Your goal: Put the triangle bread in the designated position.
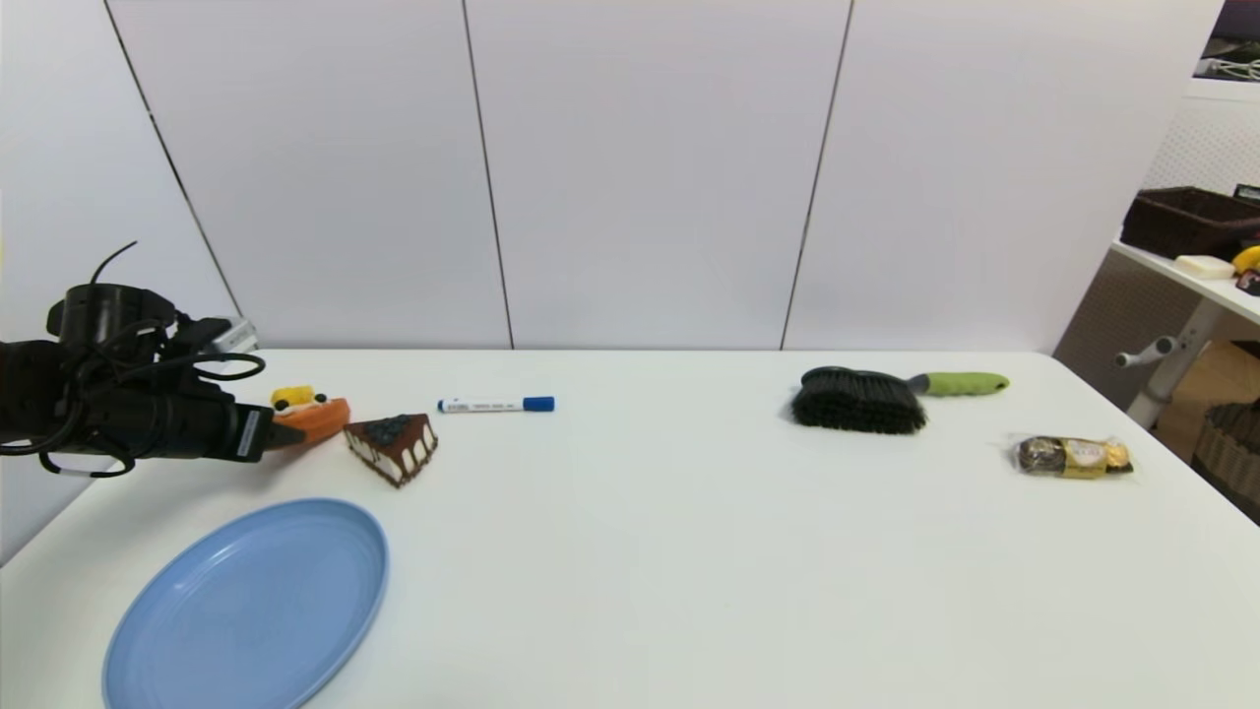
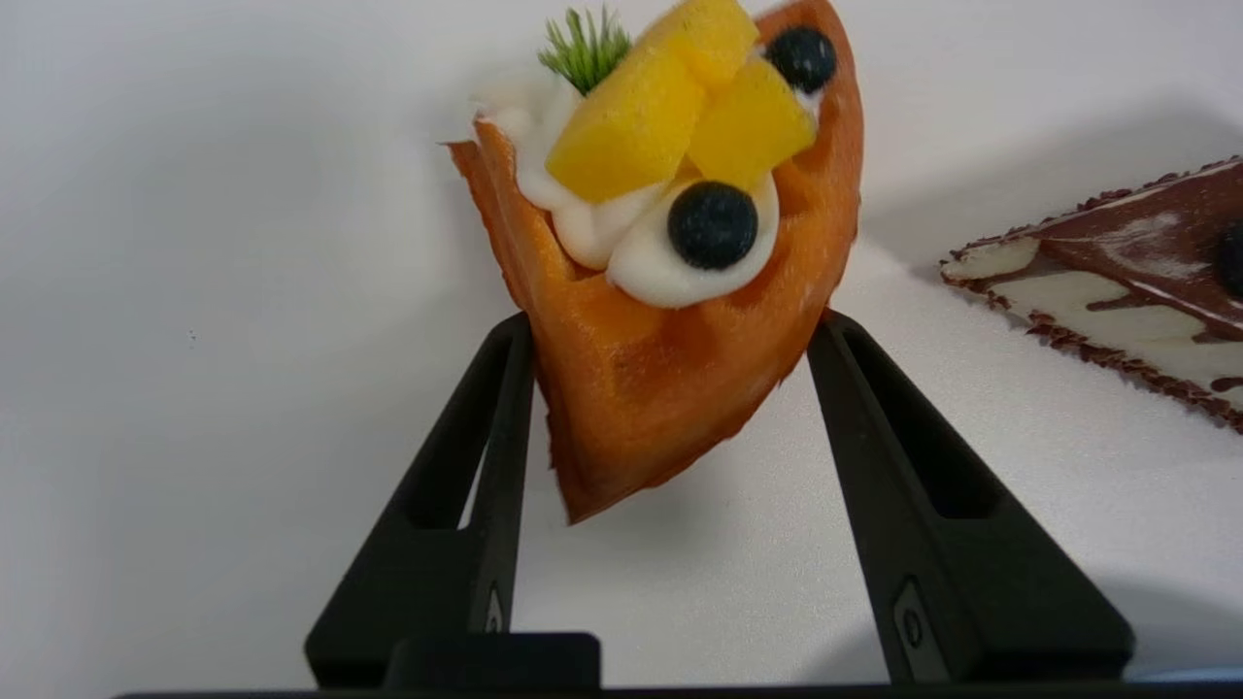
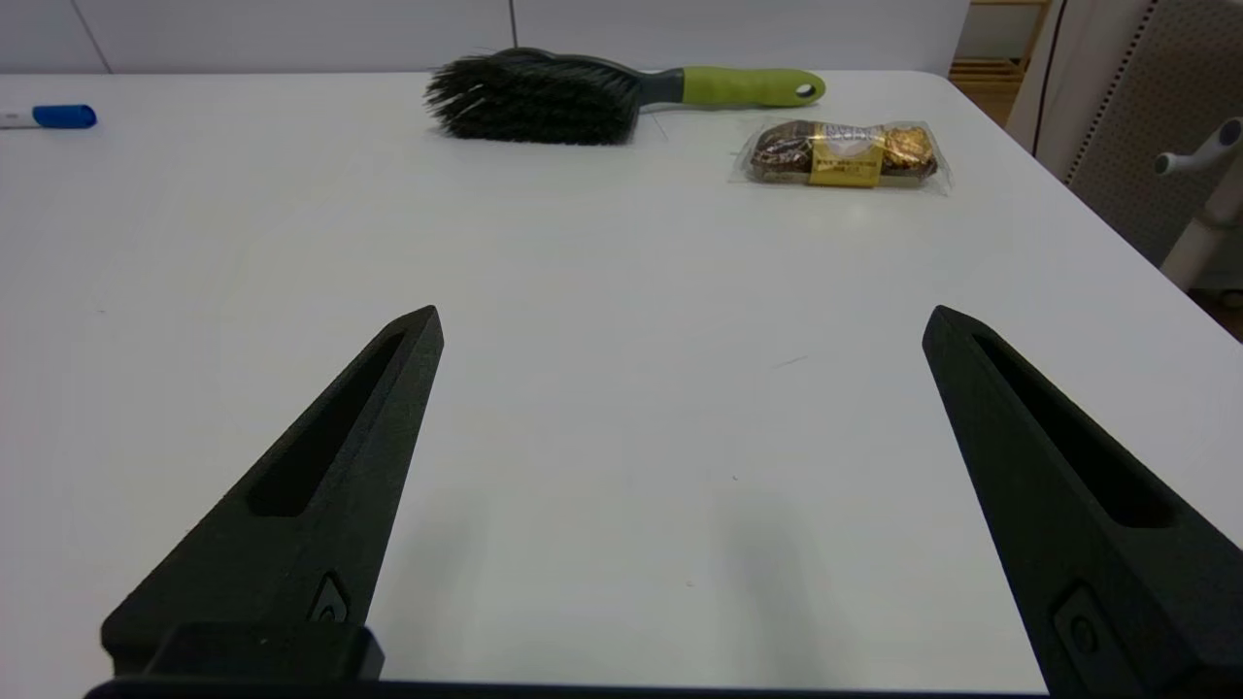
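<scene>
The triangle bread (image 1: 317, 418) (image 2: 660, 379) is an orange waffle wedge with white cream, yellow fruit pieces, dark berries and a green sprig. My left gripper (image 1: 287, 429) (image 2: 670, 330) is opening, with the wedge still between its fingers, at the table's far left. In the left wrist view the wedge hangs tilted a little above the white table, with a shadow under it. A blue plate (image 1: 246, 611) lies empty at the front left, nearer than the gripper. My right gripper (image 3: 680, 320) is open over bare table and holds nothing; it does not show in the head view.
A brown chocolate-drip cake slice (image 1: 394, 445) (image 2: 1117, 282) sits just right of the bread. Behind it lies a blue-capped marker (image 1: 495, 405) (image 3: 49, 117). At the right are a black brush with a green handle (image 1: 866, 399) (image 3: 544, 97) and a pack of chocolates (image 1: 1073, 457) (image 3: 843, 153).
</scene>
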Motion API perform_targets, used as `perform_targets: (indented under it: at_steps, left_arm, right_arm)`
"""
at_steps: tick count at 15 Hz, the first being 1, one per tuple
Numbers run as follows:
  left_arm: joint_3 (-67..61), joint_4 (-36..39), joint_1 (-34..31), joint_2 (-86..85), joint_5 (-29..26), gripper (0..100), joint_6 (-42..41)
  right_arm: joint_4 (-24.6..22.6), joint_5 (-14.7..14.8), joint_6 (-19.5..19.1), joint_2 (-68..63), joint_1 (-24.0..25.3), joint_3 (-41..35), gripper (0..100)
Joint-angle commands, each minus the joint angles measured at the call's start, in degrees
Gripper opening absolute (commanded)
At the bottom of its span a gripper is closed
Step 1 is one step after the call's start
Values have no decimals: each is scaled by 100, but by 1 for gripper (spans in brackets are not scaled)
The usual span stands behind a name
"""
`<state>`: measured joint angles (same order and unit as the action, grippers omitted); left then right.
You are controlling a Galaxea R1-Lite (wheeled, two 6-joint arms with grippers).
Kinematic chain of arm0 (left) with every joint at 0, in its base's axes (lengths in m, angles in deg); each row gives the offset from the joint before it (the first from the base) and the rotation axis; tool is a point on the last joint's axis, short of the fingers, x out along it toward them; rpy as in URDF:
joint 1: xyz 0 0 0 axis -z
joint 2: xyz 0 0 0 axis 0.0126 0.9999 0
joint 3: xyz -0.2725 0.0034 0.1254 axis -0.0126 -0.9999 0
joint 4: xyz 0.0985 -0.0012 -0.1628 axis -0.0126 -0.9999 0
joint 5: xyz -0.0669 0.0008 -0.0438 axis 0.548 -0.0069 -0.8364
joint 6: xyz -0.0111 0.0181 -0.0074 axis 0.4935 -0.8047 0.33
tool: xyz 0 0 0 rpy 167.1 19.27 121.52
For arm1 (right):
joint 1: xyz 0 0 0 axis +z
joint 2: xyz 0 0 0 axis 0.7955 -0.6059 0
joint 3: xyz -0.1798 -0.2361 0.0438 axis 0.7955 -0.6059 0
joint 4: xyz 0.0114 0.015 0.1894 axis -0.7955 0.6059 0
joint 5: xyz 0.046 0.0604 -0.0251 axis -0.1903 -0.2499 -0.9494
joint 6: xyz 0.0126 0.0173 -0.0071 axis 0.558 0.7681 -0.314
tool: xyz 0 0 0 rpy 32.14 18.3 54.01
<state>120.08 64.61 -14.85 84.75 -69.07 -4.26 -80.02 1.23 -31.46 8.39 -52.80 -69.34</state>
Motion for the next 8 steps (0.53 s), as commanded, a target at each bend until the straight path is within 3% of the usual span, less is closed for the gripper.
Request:
perform_targets:
  at_steps: [1,5,8]
  left_arm:
    - [7,-20,-2,42,-8,100,-9]
    - [-521,-222,-2,-732,-17,100,17]
    - [-1030,-969,95,-2085,-17,100,0]
  right_arm:
    - [-2,0,0,0,1,0,100]
    - [-2,9,0,0,1,0,100]
    - [-2,0,0,0,1,0,100]
